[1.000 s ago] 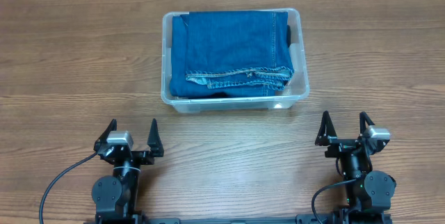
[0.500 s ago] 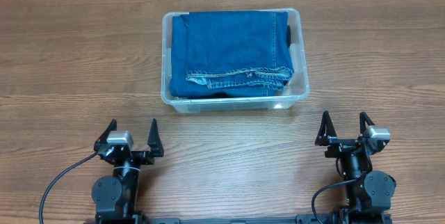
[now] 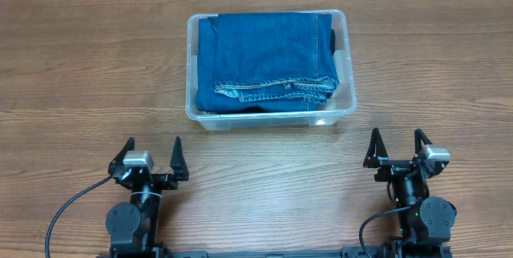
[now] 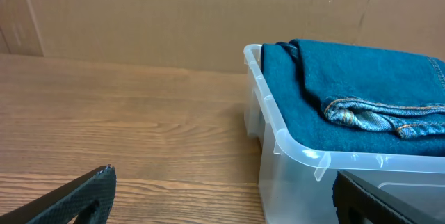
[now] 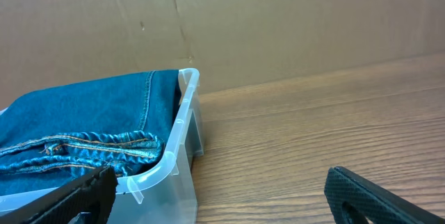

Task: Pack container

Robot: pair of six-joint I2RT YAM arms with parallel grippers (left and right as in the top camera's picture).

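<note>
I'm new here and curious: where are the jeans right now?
In the overhead view, the folded jeans lie inside the clear bin, at the far middle of the wooden table.

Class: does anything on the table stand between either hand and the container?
Nothing visible does. Only bare table lies between the left hand, the right hand and the container, which holds folded jeans. Both hands are open and empty.
</note>
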